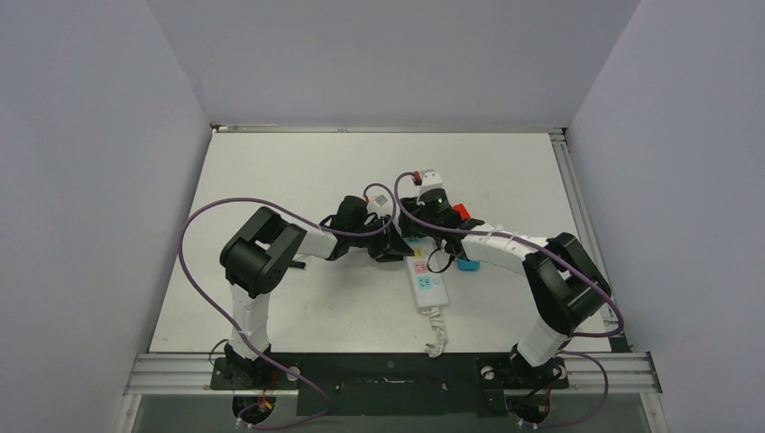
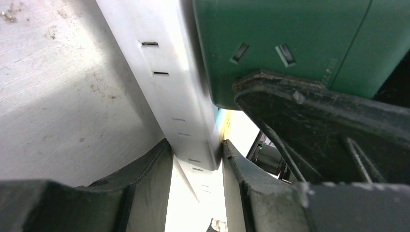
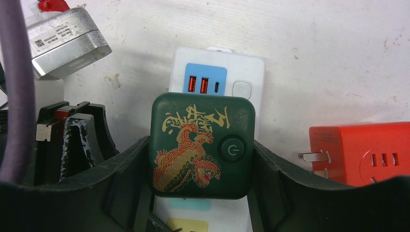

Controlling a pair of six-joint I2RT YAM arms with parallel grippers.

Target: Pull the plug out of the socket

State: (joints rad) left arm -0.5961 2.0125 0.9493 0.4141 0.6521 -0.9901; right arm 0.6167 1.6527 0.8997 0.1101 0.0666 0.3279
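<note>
Item: dark green cube plug, gold dragon print, seated toward the far end of the white power-strip socket, which lies lengthwise mid-worktop with its cord toward the near edge. Right jaws closed half-wide on the plug's two side faces; left jaws pinched narrow across the socket's body beside the plug. Handling advice: left pins the strip flat while right draws straight up along the pins, without rocking, keeping clear of the orange adapter at right
</note>
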